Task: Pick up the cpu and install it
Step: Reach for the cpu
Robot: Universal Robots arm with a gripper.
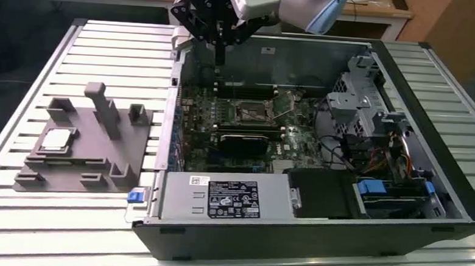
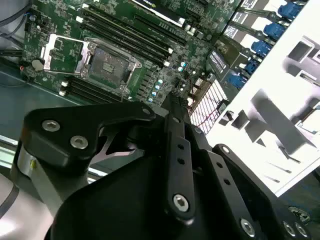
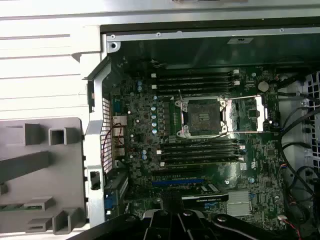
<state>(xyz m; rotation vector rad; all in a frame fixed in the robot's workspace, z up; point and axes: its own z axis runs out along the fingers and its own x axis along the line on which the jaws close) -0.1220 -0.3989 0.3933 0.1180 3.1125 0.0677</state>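
On grey fixture point(image 1: 85, 155), cpu point(image 1: 56, 139), pincer point(image 1: 219, 60) well apart

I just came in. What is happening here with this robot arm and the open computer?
The arm's gripper hangs over the open computer case, near its back wall and above the motherboard. The cpu is not yet picked up: it lies on the grey fixture on the table, at the exterior view's left of the case and well apart from the gripper. On the motherboard, the socket stands open and empty in both wrist views.
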